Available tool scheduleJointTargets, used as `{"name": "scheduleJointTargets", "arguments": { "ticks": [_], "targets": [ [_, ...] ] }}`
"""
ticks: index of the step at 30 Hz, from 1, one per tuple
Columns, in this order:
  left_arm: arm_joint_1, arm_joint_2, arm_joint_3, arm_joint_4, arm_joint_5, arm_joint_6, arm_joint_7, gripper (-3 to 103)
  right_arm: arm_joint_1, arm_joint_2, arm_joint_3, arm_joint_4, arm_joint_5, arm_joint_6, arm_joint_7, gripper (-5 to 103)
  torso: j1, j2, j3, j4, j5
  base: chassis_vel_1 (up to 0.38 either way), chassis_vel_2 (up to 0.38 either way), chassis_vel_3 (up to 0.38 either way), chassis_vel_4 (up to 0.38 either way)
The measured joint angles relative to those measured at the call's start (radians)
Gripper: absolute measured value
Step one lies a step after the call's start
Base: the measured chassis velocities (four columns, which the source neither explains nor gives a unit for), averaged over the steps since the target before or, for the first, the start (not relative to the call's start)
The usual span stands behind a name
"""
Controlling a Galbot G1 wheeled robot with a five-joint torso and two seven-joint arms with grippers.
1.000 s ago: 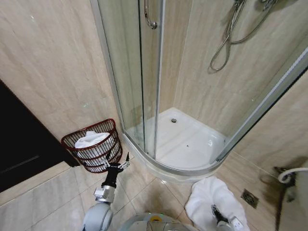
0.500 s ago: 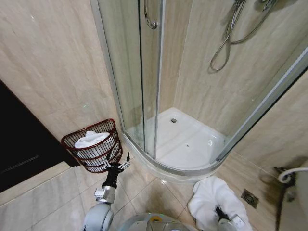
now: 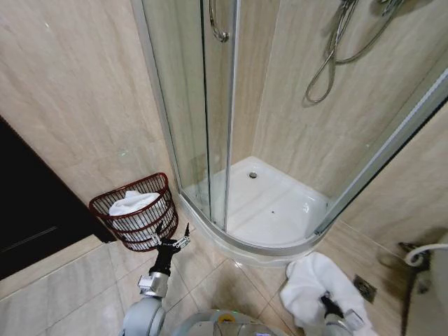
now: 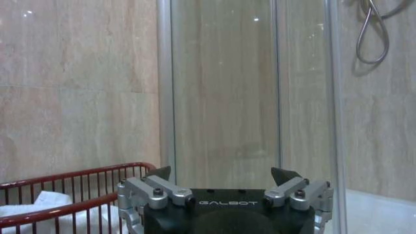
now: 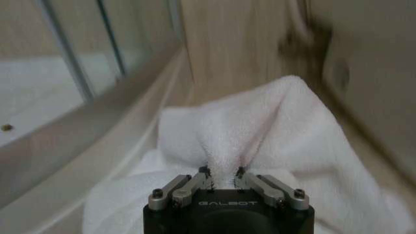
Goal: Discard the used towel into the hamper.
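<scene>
The used towel (image 3: 313,283) bunches on the floor tiles by the shower tray (image 3: 269,203) — pinched in the right gripper (image 5: 222,179) fingers — well apart from the hamper (image 3: 136,210), beside which the left gripper (image 3: 173,236) hovers, fingers spread.

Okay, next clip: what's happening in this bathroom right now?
The right pincer is shut on a fold of the white towel on the floor beside the shower tray. The left pincer hangs open next to the hamper, which already has white cloth in it. The towel isn't in the hamper yet.
</scene>
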State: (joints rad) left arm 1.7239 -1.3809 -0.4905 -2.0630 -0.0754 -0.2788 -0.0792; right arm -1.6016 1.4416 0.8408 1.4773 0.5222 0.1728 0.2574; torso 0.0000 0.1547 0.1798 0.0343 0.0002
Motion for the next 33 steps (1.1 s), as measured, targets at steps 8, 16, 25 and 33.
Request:
{"name": "scheduleJointTargets", "arguments": {
  "ticks": [8, 16, 25, 33],
  "targets": [
    [-0.002, -0.008, 0.004, 0.006, -0.001, -0.006, -0.001, 100, -0.097, 0.042, 0.065, 0.139, -0.299, 0.169, -0.006, 14, 0.0, 0.0, 0.0, 0.0, 0.0, 0.0, 0.0, 0.0, 0.0],
    [-0.001, -0.014, 0.007, 0.005, -0.001, -0.01, -0.006, 100, -0.232, 0.102, 0.105, 0.45, -0.385, 0.224, -0.081, 14, 0.0, 0.0, 0.0, 0.0, -0.0008, 0.0, 0.0, 0.0, 0.0],
    [0.009, -0.012, 0.0, -0.008, -0.017, -0.013, -0.021, 100, -0.329, 0.166, 0.059, 0.709, -0.42, 0.205, -0.082, 14, 0.0, 0.0, 0.0, 0.0001, -0.0004, 0.0, 0.0, 0.0, 0.0],
    [0.016, -0.011, -0.002, -0.013, -0.028, -0.013, -0.024, 100, -0.34, 0.166, 0.016, 0.753, -0.451, 0.186, -0.078, 14, 0.0, 0.0, 0.0, 0.0001, -0.0001, 0.0, 0.0, 0.0, 0.0]
  ]
}}
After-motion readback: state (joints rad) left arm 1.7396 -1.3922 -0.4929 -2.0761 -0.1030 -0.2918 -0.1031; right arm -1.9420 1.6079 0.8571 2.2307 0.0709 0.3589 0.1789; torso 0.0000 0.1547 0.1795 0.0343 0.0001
